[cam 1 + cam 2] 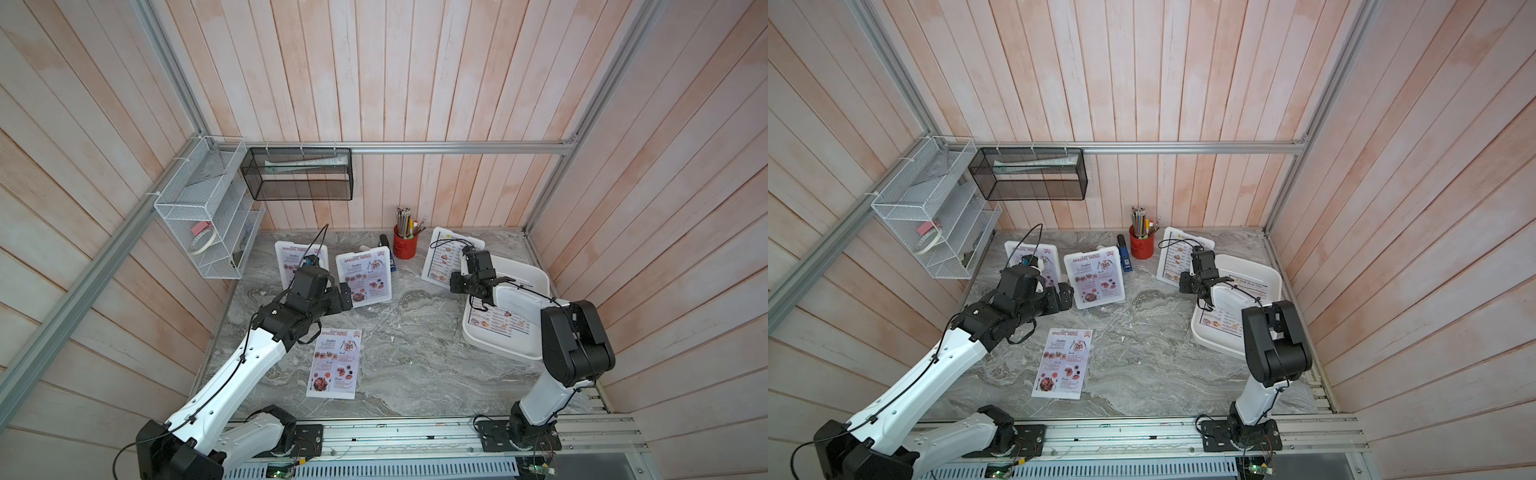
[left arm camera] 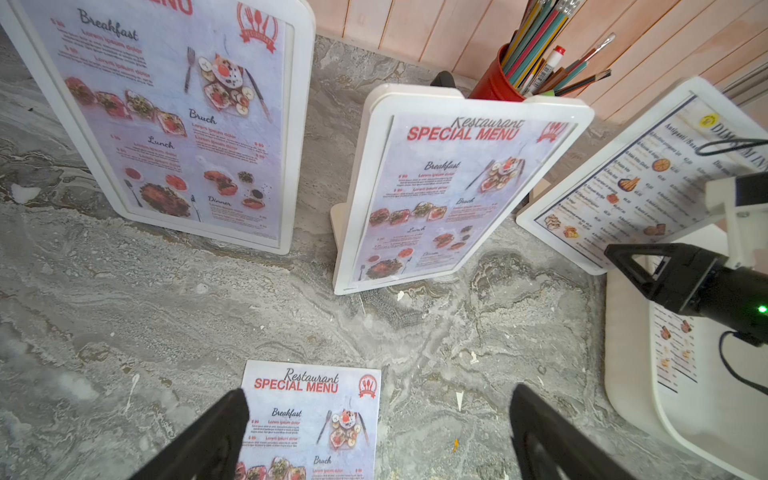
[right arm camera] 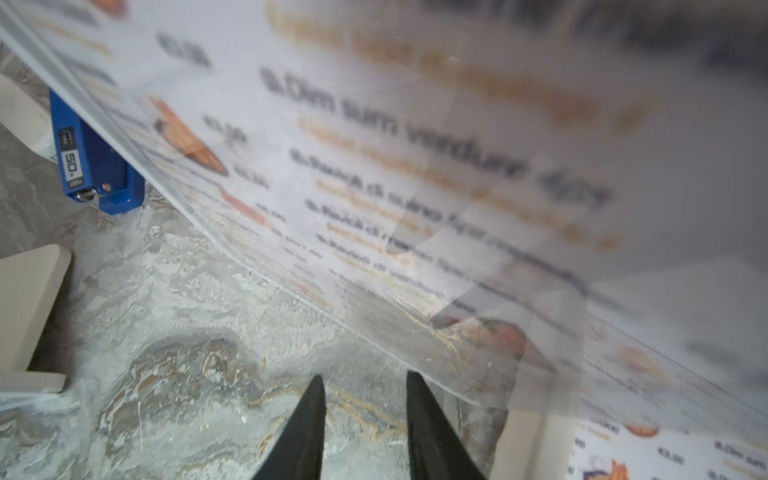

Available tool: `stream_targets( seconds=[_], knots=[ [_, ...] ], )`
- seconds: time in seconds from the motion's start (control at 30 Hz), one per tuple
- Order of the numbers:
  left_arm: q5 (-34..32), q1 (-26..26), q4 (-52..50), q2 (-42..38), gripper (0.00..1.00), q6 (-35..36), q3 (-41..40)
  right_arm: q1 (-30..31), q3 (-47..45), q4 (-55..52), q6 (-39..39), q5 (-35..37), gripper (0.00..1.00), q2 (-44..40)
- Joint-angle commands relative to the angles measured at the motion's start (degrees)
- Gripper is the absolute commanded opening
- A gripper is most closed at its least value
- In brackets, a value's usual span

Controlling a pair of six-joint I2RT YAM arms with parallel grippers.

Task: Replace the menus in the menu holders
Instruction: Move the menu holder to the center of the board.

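Three white menu holders stand at the back of the table. The left holder (image 1: 286, 259) and the middle holder (image 1: 365, 276) show red "Special Menu" sheets. The right holder (image 1: 444, 257) shows a "Dim Sum Inn" menu. A loose Special Menu sheet (image 1: 334, 363) lies flat in front. My left gripper (image 2: 379, 392) hangs wide open over that sheet's top edge, holding nothing. My right gripper (image 3: 365, 378) sits at the right holder's lower edge, jaws a little apart with only table between them. A clear, bowed cover (image 3: 374, 249) over the Dim Sum print runs just past one fingertip.
A white shallow tray (image 1: 536, 278) at the right holds another Dim Sum sheet (image 1: 496, 322), under my right arm. A red pencil cup (image 1: 405, 247) and a blue stapler (image 3: 95, 166) stand behind the holders. Wire racks (image 1: 208, 216) hang on the left wall.
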Motion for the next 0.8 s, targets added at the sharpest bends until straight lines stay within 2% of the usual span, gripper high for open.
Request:
stream_targets(
  seconds=[0.0,0.3,0.47,0.6,0.77],
  knots=[
    [0.71,-0.28,0.89,0.98,1.00,0.14,1.65,-0.52,2.68,3.93,-3.63,1.28,0.39,2.33],
    [0.63,-0.35,0.85,2.32,1.00,0.80,2.22,-2.19,7.76,7.70,-6.70,2.22,0.45,8.31],
    [0.37,-0.31,-0.18,2.94,1.00,1.08,3.32,-2.57,10.23,9.91,-5.65,-0.70,0.46,10.85],
    [-0.79,-0.30,-1.09,2.77,1.00,1.28,3.73,-2.55,9.98,10.58,-2.97,-5.00,0.46,10.78],
    [0.40,-0.30,-0.52,3.41,1.00,1.07,3.41,-1.81,4.62,18.04,2.58,-8.38,0.43,8.47]
  ],
)
